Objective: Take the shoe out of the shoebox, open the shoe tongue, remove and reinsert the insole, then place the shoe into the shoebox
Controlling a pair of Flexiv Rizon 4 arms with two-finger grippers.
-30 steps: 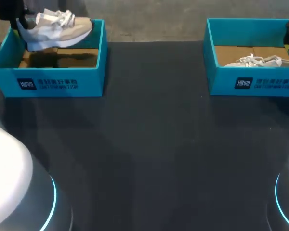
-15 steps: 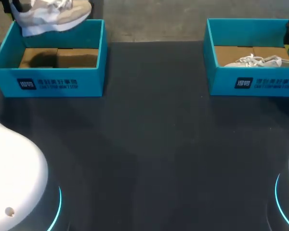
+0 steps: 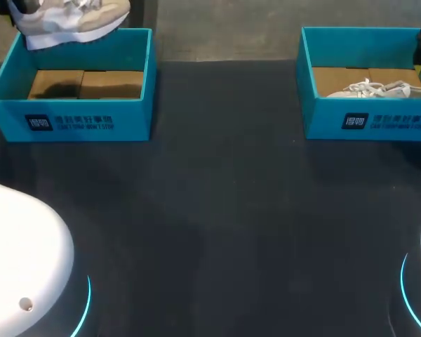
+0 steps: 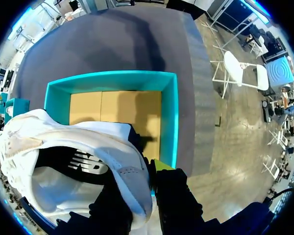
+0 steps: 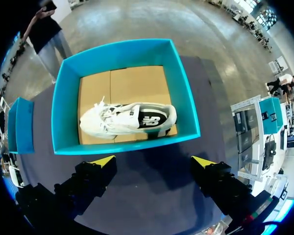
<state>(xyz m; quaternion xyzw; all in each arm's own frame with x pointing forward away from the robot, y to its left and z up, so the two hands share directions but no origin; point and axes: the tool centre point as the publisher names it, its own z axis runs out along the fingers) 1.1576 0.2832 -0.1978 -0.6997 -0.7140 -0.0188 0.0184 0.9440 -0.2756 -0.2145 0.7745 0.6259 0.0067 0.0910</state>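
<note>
Shoe [image 3: 74, 21], white and beige

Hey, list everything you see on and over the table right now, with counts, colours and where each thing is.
Shoeboxes: two, teal with brown floors; left shoebox at the table's far left, empty; right shoebox at the far right.
Shoes: two, white and beige; held shoe in the air over the left shoebox's far side; boxed shoe lying in the right shoebox.
Table: one, dark grey, under both boxes.
Arm bases: two, white with blue light rings, at the near corners.
Left gripper: one, black with yellow tips, shut on the held shoe's heel.
Right gripper: one, black with yellow tips, open, above the table beside the right shoebox.
</note>
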